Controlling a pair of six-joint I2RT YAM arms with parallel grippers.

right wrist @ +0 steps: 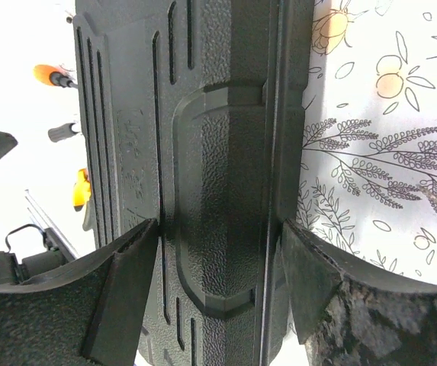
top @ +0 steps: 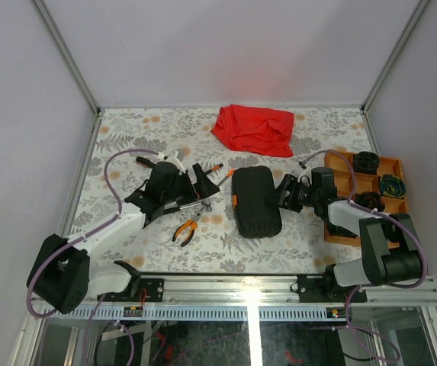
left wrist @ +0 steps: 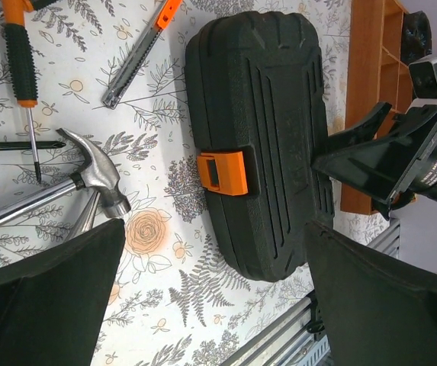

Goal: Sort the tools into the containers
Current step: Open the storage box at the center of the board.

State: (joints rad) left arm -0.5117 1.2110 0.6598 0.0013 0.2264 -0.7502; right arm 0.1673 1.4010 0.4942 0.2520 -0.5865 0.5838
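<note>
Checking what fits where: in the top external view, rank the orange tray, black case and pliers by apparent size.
1. Orange tray, though the right arm partly covers it
2. Black case
3. Pliers

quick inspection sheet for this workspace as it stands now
surface: floral table cover, flat, nothing spilled
job's things: black case closed; hammer, screwdriver, pliers loose left of it; orange tray right of it
clutter: red cloth at the far edge
grippers: left gripper open, empty, above the table; right gripper clamped across the black case's edge
cables: purple cables loop along both arms
surroundings: white walls, metal rail at the near edge
</note>
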